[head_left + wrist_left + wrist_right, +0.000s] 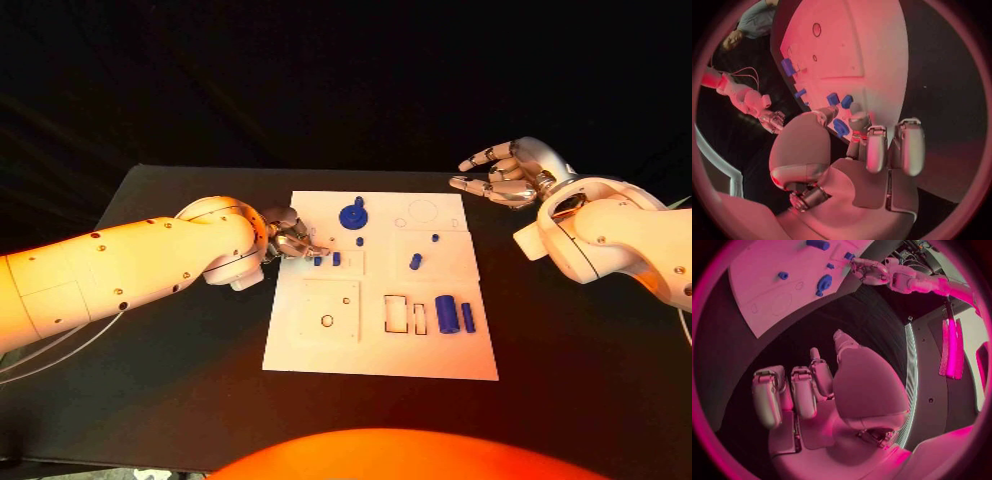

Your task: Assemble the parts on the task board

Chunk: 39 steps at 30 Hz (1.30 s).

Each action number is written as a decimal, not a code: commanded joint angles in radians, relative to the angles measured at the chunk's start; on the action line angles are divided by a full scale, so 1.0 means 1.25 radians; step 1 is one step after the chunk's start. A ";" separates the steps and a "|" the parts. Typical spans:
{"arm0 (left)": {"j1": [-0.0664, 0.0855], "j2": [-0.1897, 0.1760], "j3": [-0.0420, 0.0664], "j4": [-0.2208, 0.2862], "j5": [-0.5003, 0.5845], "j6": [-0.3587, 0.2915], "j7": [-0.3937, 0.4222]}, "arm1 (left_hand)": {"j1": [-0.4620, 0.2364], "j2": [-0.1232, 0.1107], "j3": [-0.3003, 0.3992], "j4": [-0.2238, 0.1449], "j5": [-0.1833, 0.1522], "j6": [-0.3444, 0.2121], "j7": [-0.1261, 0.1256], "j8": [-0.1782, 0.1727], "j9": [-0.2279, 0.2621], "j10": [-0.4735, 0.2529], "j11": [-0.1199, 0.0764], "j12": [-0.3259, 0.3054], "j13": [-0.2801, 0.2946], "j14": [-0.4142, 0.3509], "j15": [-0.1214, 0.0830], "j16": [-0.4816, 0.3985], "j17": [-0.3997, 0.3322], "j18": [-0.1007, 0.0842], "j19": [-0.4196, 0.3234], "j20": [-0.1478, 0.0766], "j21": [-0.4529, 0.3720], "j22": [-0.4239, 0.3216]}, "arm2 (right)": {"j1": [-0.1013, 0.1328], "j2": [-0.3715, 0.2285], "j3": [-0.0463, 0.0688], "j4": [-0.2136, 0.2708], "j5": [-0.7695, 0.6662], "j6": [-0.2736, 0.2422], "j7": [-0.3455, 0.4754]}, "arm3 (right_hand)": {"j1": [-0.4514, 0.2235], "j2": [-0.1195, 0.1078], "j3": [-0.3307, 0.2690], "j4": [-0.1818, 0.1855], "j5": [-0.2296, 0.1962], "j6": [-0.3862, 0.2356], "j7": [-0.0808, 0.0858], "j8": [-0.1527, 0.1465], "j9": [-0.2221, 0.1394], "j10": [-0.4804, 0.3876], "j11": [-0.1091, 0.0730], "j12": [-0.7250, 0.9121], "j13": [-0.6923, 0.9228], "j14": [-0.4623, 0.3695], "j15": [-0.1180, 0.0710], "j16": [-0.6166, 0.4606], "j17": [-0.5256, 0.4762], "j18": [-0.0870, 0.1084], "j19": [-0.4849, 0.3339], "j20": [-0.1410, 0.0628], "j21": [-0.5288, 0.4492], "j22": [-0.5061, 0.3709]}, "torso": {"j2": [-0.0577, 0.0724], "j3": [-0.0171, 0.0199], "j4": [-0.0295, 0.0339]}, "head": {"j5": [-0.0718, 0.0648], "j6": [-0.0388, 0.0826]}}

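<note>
Black table [173,400] with bare room around white task board [382,345] at centre. Right hand [508,172] off board's far right corner, fingers curled, holding nothing. Left hand [289,238] over board's left edge, holding nothing.

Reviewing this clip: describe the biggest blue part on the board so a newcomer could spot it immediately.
Start at the white rectangular task board in the middle of the black table. Look toward its near right corner. There lies the thick blue cylinder on its side, with a thinner blue part right beside it.
</note>
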 commanded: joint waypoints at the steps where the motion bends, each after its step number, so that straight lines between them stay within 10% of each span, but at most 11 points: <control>1: 0.001 -0.003 0.008 0.007 0.071 -0.039 0.019 | -0.019 0.002 -0.022 0.001 0.002 -0.014 0.002 -0.006 -0.002 -0.021 0.004 -0.022 -0.028 0.081 0.005 -0.002 0.205 -0.005 -0.015 0.003 -0.012 0.065 | -0.001 0.000 0.000 0.000 -0.005 0.006 0.011 | -0.007 -0.002 0.003 0.001 0.004 -0.004 0.000 0.005 -0.001 0.001 -0.003 0.001 0.051 0.073 -0.004 -0.005 0.159 -0.012 0.084 -0.006 0.004 0.210 | -0.001 0.0009 -0.0003 | -0.001 0.001; 11: 0.007 -0.011 0.036 0.022 0.113 -0.089 0.072 | -0.030 0.021 -0.071 -0.001 0.007 -0.048 0.016 -0.013 -0.008 -0.068 0.017 -0.055 -0.075 0.069 0.017 -0.024 0.174 0.007 -0.052 0.012 -0.041 0.022 | -0.001 0.001 0.000 -0.002 -0.005 0.005 0.011 | -0.009 -0.002 0.003 0.001 0.004 -0.005 0.000 0.006 -0.001 0.000 -0.003 0.000 0.050 0.072 -0.004 -0.005 0.158 -0.012 0.084 -0.006 0.004 0.210 | 0.000 0.0009 0.0000 | -0.004 0.008; 20: 0.009 0.009 0.039 0.015 0.057 -0.119 0.220 | 0.250 0.014 0.001 -0.038 0.012 -0.163 0.079 -0.064 -0.073 -0.311 0.075 -0.198 -0.232 -0.095 0.070 -0.218 -0.065 0.071 -0.307 0.057 -0.266 -0.259 | -0.001 0.000 0.000 -0.004 -0.004 -0.002 0.017 | -0.010 -0.002 0.003 0.000 0.004 -0.005 0.000 0.006 -0.001 -0.003 -0.003 -0.004 0.047 0.071 -0.004 -0.007 0.152 -0.012 0.084 -0.006 0.004 0.210 | -0.001 0.0004 0.0010 | -0.012 0.016; 27: 0.010 0.047 0.028 -0.007 -0.069 -0.161 0.352 | 0.347 -0.029 0.106 -0.099 0.003 -0.149 0.094 -0.138 -0.186 -0.373 0.095 -0.295 -0.345 -0.186 0.091 -0.268 -0.164 0.090 -0.388 0.080 -0.336 -0.328 | -0.001 0.001 0.000 -0.006 -0.002 -0.007 0.028 | -0.001 -0.003 0.011 -0.005 0.005 -0.007 -0.001 0.011 -0.003 -0.046 -0.004 -0.054 0.002 0.062 -0.005 -0.021 0.119 -0.007 0.075 -0.007 -0.012 0.200 | -0.001 -0.0005 0.0006 | -0.016 0.025; 39: 0.011 0.113 0.000 -0.066 -0.263 -0.121 0.362 | 0.319 -0.063 0.088 -0.101 -0.001 -0.134 0.092 -0.179 -0.251 -0.397 0.107 -0.370 -0.433 -0.216 0.099 -0.277 -0.234 0.089 -0.390 0.088 -0.338 -0.321 | -0.002 0.004 0.000 -0.007 -0.002 -0.007 0.042 | 0.009 -0.017 0.043 -0.003 0.004 -0.013 -0.008 0.038 -0.008 -0.227 -0.012 -0.346 -0.267 0.043 -0.015 -0.065 0.047 0.007 0.048 -0.017 -0.070 0.161 | -0.001 0.0003 0.0012 | -0.018 0.031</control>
